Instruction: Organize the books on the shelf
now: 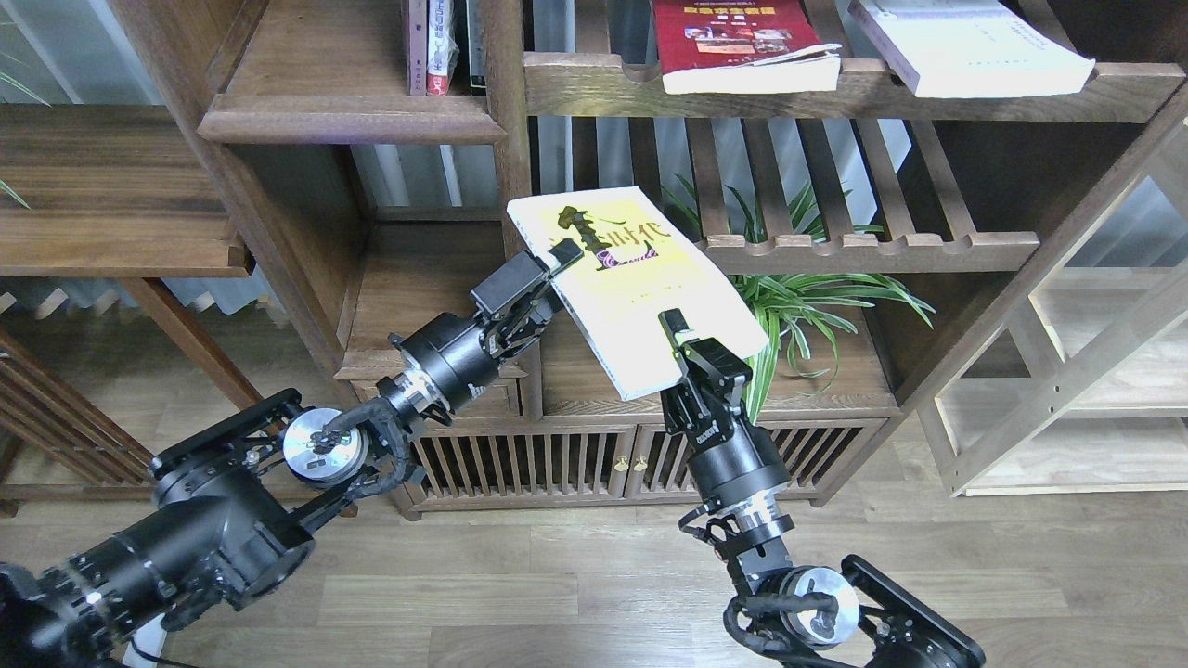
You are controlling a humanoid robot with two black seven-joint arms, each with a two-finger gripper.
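My right gripper (682,339) is shut on the lower edge of the yellow-green book (650,288) and holds it tilted in the air in front of the bookcase. My left gripper (555,274) is at the book's left edge, with one finger over the cover and its jaws apart. The red book (733,42) and the white book (965,51) lie flat on the upper slatted rack. The solid plank shelf (343,122) is at the upper left, with several upright books (441,46) at its right end.
A green plant (817,292) stands behind the held book under a slatted rack (872,249). A vertical post (510,167) divides the bookcase. A low cabinet (557,459) with slatted doors is below. A pale wooden frame (1067,371) is at the right.
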